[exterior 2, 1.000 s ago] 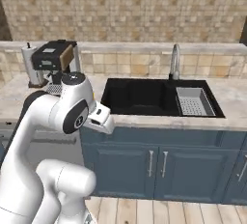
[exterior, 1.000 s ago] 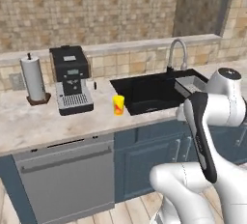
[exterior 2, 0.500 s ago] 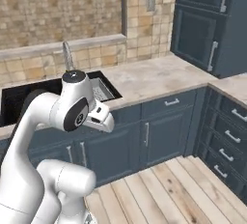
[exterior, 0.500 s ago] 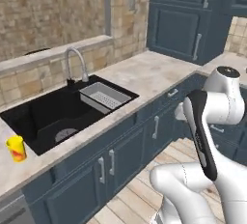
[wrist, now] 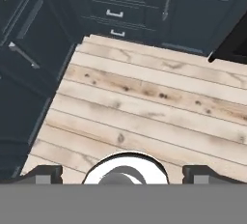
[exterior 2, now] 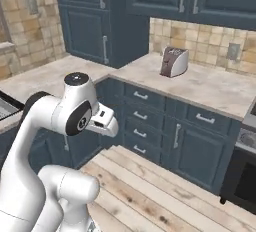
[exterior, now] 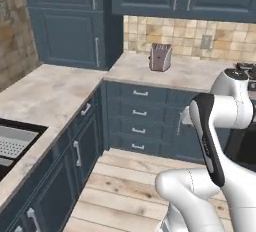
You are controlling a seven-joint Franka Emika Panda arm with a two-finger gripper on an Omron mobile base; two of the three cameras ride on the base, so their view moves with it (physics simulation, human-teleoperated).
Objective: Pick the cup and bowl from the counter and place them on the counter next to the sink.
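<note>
We are looking at the counter [exterior: 50, 91], its beige marbled top running in an L from the sink [exterior: 22, 123] round the corner to the toaster [exterior: 160, 57]. The sink is lying well to the left of the toaster, at the near left edge of the left base view, with its grey perforated rack [exterior: 15, 141] sitting inside the black basin. The stretch of counter between the sink and the toaster is lying bare. The toaster is standing upright on the far run of the counter, near the tiled wall, and a wall outlet [exterior: 206, 41] is sitting above and to the right of it. Right of the toaster the counter is meeting a black stovetop [exterior: 245, 68], and below that we are seeing a dark oven front [exterior 2: 240, 181]. A stack of dark blue drawers [exterior: 140, 118] is sitting under the toaster, and a tall blue cabinet [exterior: 75, 21] is rising to its left.

Our gripper [wrist: 124, 175] is hanging well short of the toaster, out over the plank floor [wrist: 144, 97], and pointing down at it. Its two dark fingertips [wrist: 48, 174] are standing as far apart as they go. We are gripping nothing.
</note>
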